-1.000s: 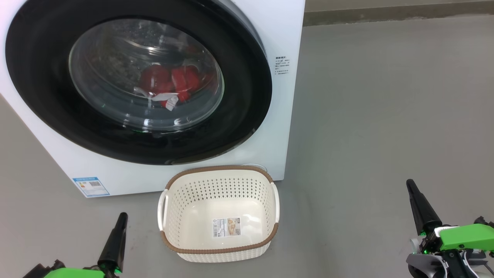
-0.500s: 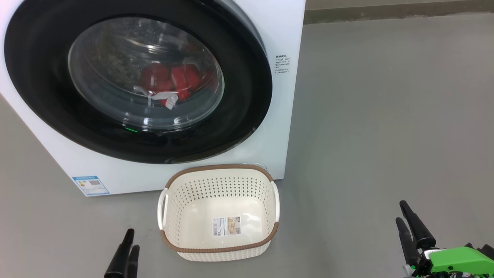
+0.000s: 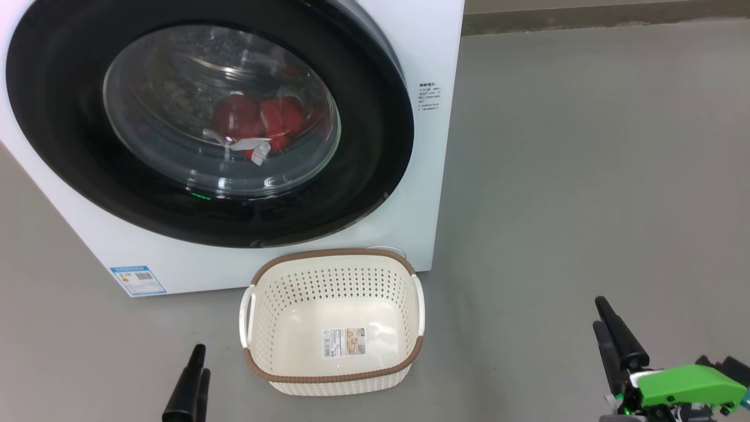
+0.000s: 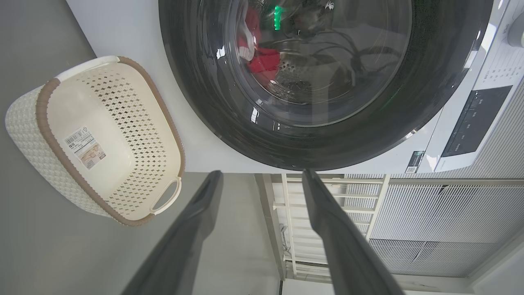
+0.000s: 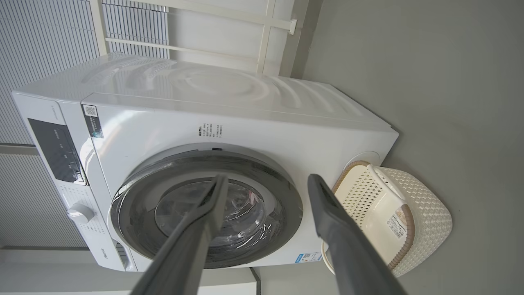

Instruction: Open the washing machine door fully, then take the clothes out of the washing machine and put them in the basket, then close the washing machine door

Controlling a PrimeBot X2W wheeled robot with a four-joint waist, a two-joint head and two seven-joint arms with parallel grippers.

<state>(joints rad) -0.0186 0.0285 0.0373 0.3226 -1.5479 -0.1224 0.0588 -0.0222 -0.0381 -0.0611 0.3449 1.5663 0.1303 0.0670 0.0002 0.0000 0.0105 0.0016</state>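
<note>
We are facing the shut washing machine door (image 3: 375, 146), with the left gripper (image 4: 262, 176) and right gripper (image 5: 266, 180) spread and empty.
We are seeing red clothes (image 3: 258, 120) behind its bulging glass, a blue QR sticker (image 3: 137, 281) on the white washing machine (image 3: 422, 47), and a label (image 3: 345, 343), too small to read, inside the perforated cream basket (image 3: 334, 275) before it.

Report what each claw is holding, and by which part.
Nothing is held. The left claw and the right claw both stand open and empty; the clothes lie behind the shut washing machine door, and the basket is empty.
</note>
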